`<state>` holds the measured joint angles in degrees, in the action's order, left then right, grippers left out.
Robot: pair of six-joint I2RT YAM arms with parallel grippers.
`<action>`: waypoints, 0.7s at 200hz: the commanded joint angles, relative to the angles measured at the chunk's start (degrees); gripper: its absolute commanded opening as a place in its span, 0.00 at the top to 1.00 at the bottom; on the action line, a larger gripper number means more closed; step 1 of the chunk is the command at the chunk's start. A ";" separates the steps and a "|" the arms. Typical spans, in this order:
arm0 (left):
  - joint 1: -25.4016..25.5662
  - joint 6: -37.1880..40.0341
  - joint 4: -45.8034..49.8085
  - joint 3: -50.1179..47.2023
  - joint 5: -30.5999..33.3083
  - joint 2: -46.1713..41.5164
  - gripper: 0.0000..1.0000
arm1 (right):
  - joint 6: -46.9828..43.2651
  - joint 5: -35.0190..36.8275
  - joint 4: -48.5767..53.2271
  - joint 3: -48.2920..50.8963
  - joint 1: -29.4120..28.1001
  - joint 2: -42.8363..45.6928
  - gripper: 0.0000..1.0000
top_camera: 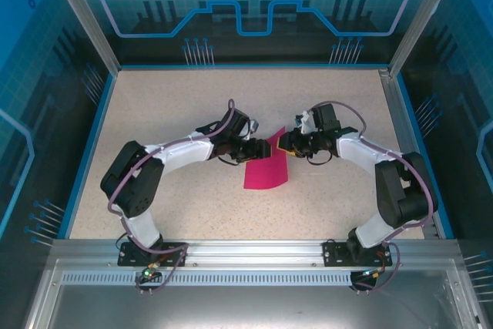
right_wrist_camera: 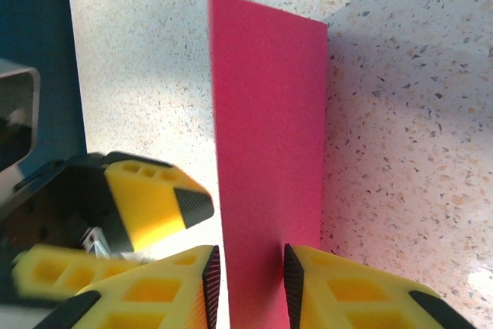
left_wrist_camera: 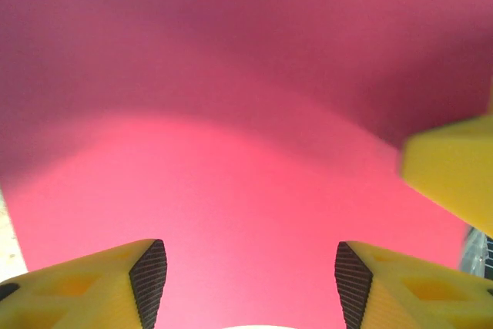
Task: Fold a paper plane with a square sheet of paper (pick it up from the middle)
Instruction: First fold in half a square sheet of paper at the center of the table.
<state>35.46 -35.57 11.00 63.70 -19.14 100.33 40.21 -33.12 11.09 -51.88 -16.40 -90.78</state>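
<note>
Pinching the one magenta paper plane (right_wrist_camera: 266, 113) between its two pads, the right gripper (right_wrist_camera: 248, 279) meets it at its edge, near a corner. Opposite, the left gripper (left_wrist_camera: 246, 283) stands with both fingers spread wide, the pink sheet just ahead of them. Two grippers, one sheet

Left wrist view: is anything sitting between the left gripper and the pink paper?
Nothing visible does. The pink paper lies directly ahead of the left gripper, whose jaws stand open. The right gripper sits at the sheet's edge, off to the side, not in between.
</note>
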 commanded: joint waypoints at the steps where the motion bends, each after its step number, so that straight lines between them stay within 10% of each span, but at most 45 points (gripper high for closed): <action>1: 3.80 1.47 2.31 0.27 3.38 -3.49 0.34 | -0.39 0.15 2.49 -1.47 0.40 -0.72 0.68; 140: 19.59 0.79 26.58 22.41 24.74 8.71 0.21 | 0.81 -0.76 1.15 -1.44 -0.30 -1.24 0.66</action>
<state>54.39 -34.11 30.81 83.24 0.80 106.85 40.49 -32.80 12.01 -51.88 -16.47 -91.53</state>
